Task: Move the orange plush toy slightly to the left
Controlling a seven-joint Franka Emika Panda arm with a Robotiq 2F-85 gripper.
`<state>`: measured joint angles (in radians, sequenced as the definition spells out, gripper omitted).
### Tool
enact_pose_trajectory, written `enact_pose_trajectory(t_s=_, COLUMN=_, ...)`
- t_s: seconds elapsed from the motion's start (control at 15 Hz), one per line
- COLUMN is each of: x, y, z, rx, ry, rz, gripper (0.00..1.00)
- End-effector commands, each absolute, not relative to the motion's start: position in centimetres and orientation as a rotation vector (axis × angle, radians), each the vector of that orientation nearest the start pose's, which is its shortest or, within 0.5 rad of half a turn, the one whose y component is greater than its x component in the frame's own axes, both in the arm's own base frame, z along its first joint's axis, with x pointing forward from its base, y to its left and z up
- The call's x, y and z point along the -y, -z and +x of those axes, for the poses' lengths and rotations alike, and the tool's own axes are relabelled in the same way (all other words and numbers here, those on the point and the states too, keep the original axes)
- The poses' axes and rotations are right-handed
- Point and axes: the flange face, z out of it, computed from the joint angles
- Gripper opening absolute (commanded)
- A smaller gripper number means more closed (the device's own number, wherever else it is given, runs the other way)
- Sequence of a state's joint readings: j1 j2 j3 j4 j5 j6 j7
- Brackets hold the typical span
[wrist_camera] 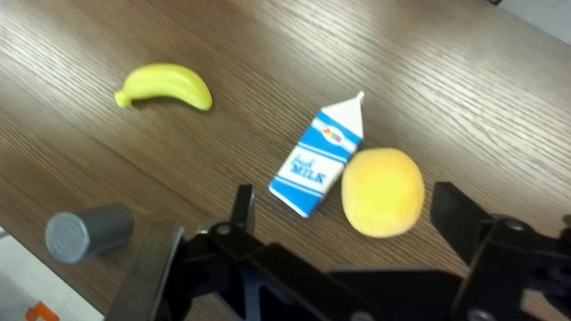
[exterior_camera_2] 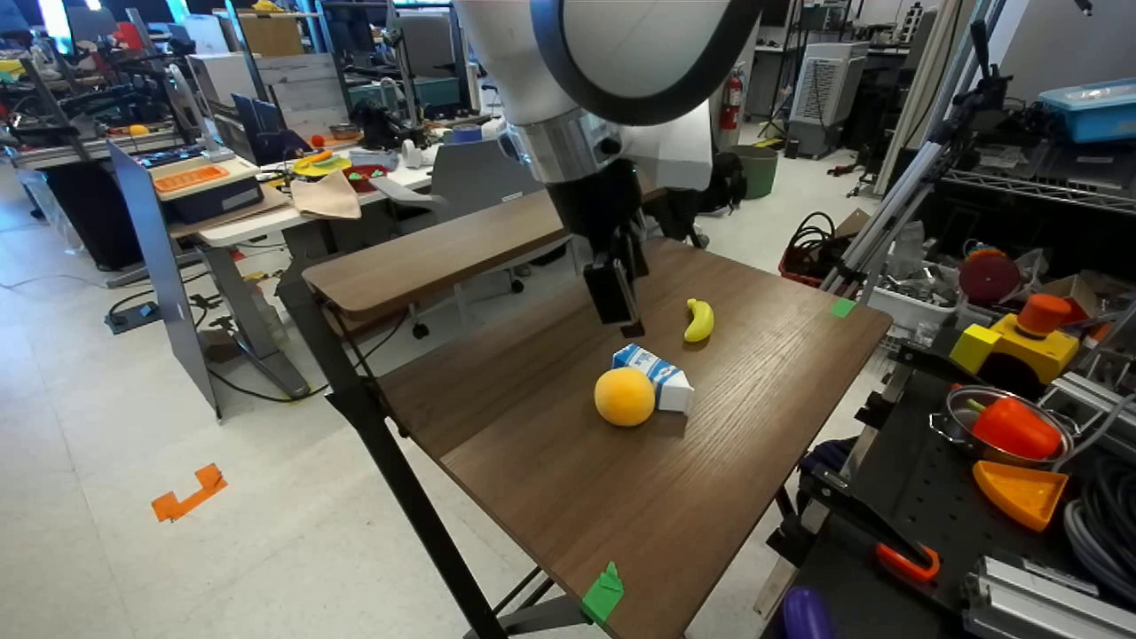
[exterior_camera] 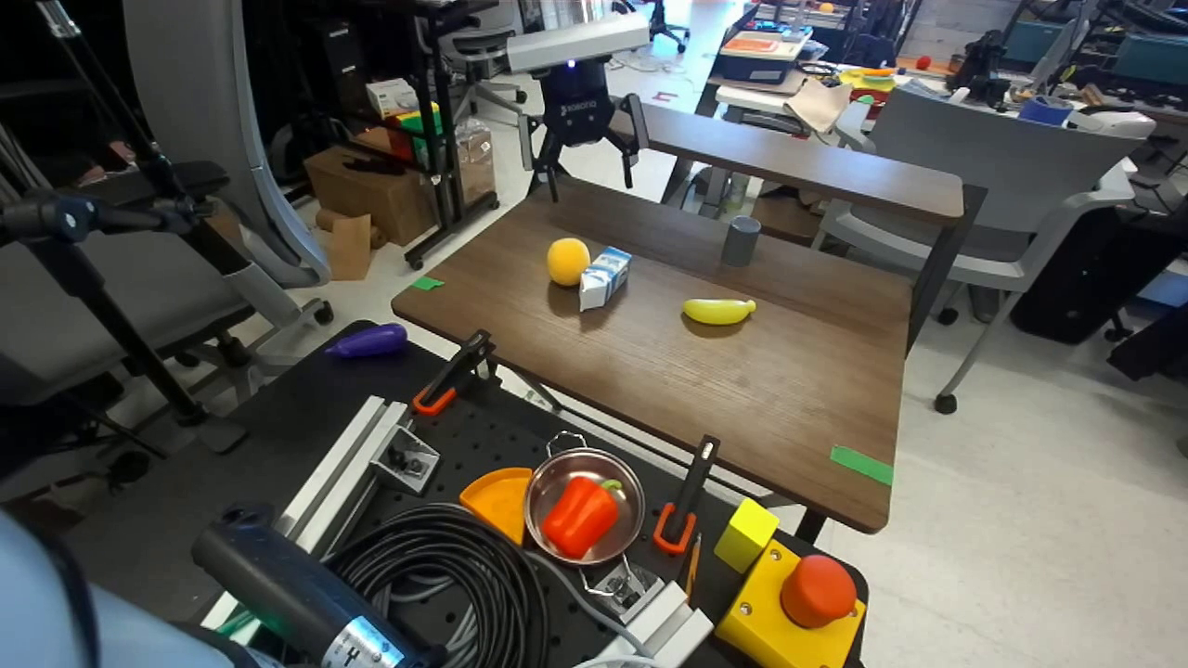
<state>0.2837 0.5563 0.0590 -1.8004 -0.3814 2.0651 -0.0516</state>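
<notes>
The orange plush toy [exterior_camera: 568, 262] is a round orange-yellow ball on the brown table. It shows in both exterior views [exterior_camera_2: 624, 397] and in the wrist view [wrist_camera: 383, 192]. It lies right beside a blue and white milk carton [exterior_camera: 605, 277]; whether they touch is hard to tell. My gripper [exterior_camera: 591, 187] is open and empty. It hangs above the table, above and apart from the toy, with its fingers spread wide. In the wrist view the toy lies between the fingertips [wrist_camera: 344, 191], nearer the right finger, with the carton's lower end [wrist_camera: 308, 171] toward the left finger.
A yellow banana [exterior_camera: 719, 311] and a grey cup-like cylinder [exterior_camera: 741, 241] stand apart on the table [exterior_camera: 789, 399]. A raised shelf [exterior_camera: 789, 158] runs along one long side. A black cart with a pan [exterior_camera: 624, 520] and clamps adjoins the opposite side.
</notes>
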Motion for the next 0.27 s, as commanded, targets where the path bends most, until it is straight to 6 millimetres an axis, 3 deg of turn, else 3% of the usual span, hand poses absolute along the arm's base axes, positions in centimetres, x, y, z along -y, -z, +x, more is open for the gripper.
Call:
enact_pose_trajectory(t_s=0.0, x=-17.7, y=-21.8, z=59.6, rx=1.006, ry=-0.476, rz=-3.303, gripper=1.00)
enact_pose_trajectory(t_s=0.2, x=-14.9, y=-20.3, z=60.7, rx=0.938, ry=-0.549, rz=-3.350, gripper=1.00)
